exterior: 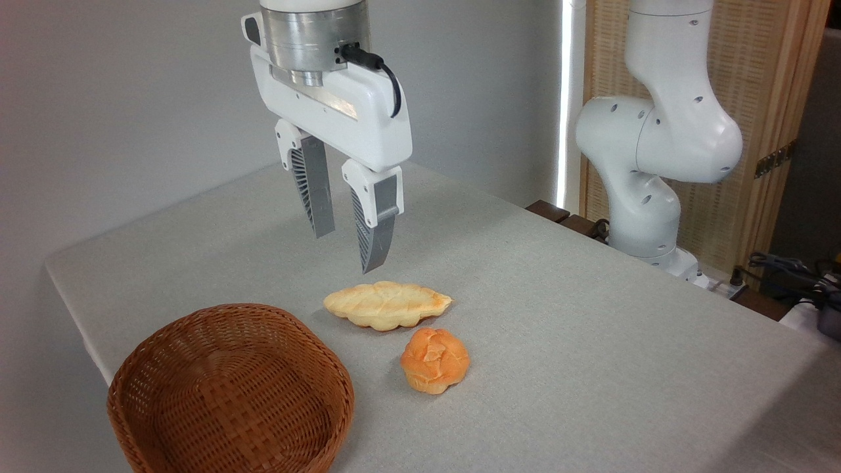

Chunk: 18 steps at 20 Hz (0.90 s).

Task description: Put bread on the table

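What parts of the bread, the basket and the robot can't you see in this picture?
- Round orange-golden bun: its underside, hidden against the light grey fabric table.
- Flat leaf-shaped pale golden loaf: its underside, same reason.
- Round brown wicker basket: its bottom edge is cut off by the picture's lower border.
- White robot arm: the part above the open gripper is cut off by the top border.
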Available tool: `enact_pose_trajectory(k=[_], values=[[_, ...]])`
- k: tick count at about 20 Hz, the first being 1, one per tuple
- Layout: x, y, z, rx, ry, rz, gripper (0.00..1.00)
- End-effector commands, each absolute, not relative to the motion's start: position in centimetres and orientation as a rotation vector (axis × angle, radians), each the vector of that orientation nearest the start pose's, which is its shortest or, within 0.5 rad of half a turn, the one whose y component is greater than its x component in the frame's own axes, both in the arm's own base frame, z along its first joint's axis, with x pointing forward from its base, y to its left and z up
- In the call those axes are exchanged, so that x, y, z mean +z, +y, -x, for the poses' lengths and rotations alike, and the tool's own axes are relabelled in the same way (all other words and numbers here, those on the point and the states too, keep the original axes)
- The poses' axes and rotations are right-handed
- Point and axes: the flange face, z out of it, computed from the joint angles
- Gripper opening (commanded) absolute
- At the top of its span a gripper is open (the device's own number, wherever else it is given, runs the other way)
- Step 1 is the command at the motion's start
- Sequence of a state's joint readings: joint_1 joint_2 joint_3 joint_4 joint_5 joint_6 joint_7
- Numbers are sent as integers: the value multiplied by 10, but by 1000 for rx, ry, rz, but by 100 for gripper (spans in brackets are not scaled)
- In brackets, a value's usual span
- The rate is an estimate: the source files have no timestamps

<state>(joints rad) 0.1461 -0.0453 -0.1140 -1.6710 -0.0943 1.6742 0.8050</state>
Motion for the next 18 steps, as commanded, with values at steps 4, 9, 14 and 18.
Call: enact_pose_trajectory(k=[4,9,14,18], values=[[616,5,-548,-101,1191,2964,100],[615,8,-548,-83,1187,2943,100],[615,16,-548,-82,1182,2942,100],[614,18,-549,-73,1217,2924,100]])
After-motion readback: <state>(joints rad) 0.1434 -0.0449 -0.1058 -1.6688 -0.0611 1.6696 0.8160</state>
